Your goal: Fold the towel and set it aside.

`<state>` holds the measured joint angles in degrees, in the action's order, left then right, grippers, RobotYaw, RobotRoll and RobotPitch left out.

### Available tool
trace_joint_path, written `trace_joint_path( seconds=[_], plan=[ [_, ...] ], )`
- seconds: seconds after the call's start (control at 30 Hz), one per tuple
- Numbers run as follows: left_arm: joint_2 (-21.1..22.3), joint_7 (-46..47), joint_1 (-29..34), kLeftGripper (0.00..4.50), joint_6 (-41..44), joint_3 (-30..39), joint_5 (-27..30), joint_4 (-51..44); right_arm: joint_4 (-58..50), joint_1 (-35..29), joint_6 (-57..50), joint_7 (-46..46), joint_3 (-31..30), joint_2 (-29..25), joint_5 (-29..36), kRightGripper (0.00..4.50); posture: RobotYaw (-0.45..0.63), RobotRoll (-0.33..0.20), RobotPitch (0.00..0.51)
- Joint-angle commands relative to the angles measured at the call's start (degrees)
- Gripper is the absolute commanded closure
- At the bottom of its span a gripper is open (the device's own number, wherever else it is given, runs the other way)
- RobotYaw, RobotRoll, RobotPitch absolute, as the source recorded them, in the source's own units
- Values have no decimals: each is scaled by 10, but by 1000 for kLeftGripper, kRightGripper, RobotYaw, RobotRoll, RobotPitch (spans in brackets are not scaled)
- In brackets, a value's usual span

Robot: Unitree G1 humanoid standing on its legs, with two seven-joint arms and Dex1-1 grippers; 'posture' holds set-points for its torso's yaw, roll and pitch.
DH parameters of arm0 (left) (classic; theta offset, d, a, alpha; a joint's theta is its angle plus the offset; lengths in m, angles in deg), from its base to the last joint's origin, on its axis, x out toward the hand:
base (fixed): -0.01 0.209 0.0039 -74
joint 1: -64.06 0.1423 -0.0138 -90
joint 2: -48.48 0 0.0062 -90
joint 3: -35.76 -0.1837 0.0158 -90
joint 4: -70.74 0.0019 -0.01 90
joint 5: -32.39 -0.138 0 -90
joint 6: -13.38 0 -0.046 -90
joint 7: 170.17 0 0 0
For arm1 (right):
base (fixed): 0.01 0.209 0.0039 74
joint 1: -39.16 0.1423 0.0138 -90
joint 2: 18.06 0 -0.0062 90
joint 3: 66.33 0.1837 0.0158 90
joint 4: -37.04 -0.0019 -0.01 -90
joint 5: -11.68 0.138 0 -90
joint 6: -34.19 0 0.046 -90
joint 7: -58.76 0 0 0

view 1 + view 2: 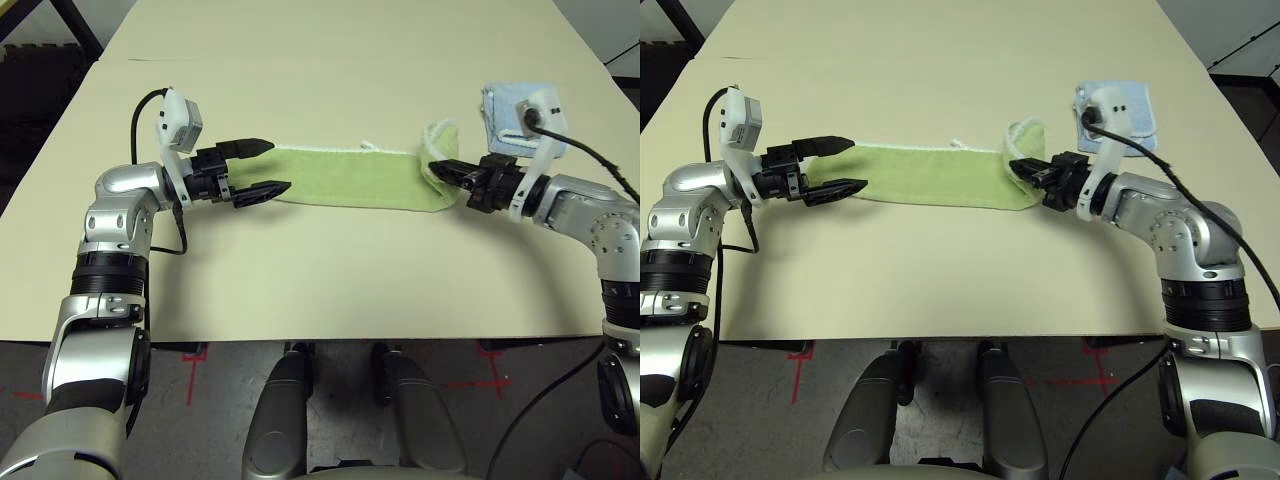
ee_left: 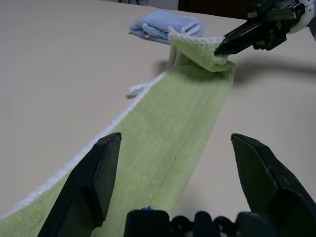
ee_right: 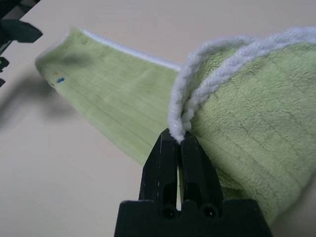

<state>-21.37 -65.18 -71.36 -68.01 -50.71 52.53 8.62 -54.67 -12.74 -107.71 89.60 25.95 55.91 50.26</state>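
the desk [image 1: 330, 290] carries the towel [image 1: 340, 178], folded into a long strip. the right gripper [image 1: 438, 168] has its jaws pinched on the strip's lifted right end. the left gripper [image 1: 262, 168] hovers at the strip's left end, jaws wide. a light blue towel [image 1: 505, 108] lies behind the right gripper.

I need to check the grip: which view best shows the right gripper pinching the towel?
Right wrist view: the right gripper closes on the towel edging, close up. Head views show it small; the left wrist view shows it distant.
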Motion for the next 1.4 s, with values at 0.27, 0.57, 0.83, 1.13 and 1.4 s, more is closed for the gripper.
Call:
trace_joint_path(
  seconds=[0.27,0.57,0.83,1.13,1.4],
  plan=[
    [-1,-4,-5,0,8,-6,0,1,26,46,41,36,-74,47,-83,4472,68,0,211],
    [-1,-6,-7,0,12,-8,-1,1,49,64,96,91,-153,48,-174,4472,74,0,212],
    [-2,-7,-6,0,16,-8,-1,-1,77,71,131,137,-199,44,-241,4472,68,0,210],
    [-6,-8,-10,0,15,-12,-4,6,139,94,217,193,-240,63,-312,2943,64,0,203],
    [-5,-12,-9,0,13,-13,-5,9,62,66,280,310,-132,21,-212,27,49,0,193]
  ],
)
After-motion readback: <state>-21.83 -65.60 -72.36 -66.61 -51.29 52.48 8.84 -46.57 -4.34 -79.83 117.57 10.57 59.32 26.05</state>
